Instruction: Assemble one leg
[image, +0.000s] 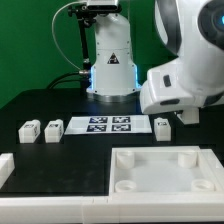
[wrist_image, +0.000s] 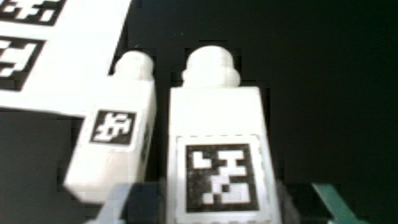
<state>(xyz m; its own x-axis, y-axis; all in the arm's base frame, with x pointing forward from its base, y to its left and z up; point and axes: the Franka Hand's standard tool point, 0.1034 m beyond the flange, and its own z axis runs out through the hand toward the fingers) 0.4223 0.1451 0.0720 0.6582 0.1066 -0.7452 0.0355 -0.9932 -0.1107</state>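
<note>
Two white legs with peg ends are side by side, one on the black table and one held above it, just off the marker board (wrist_image: 45, 40). In the wrist view my gripper (wrist_image: 228, 206) is closed on the nearer leg (wrist_image: 222, 140), tag face up, with a finger (wrist_image: 132, 200) on each side. The second leg (wrist_image: 114, 128) lies just outside one finger. In the exterior view the gripper (image: 172, 118) is low over a leg (image: 163, 126) at the marker board's (image: 105, 125) right end. Two more legs (image: 28, 130) (image: 52, 128) lie at the exterior view's left.
The large white tray-like part (image: 165, 172) with round corner sockets lies in front. A white block (image: 5, 166) and a white strip (image: 45, 208) sit at the front of the exterior view's left. The arm's base (image: 112, 60) stands behind the board.
</note>
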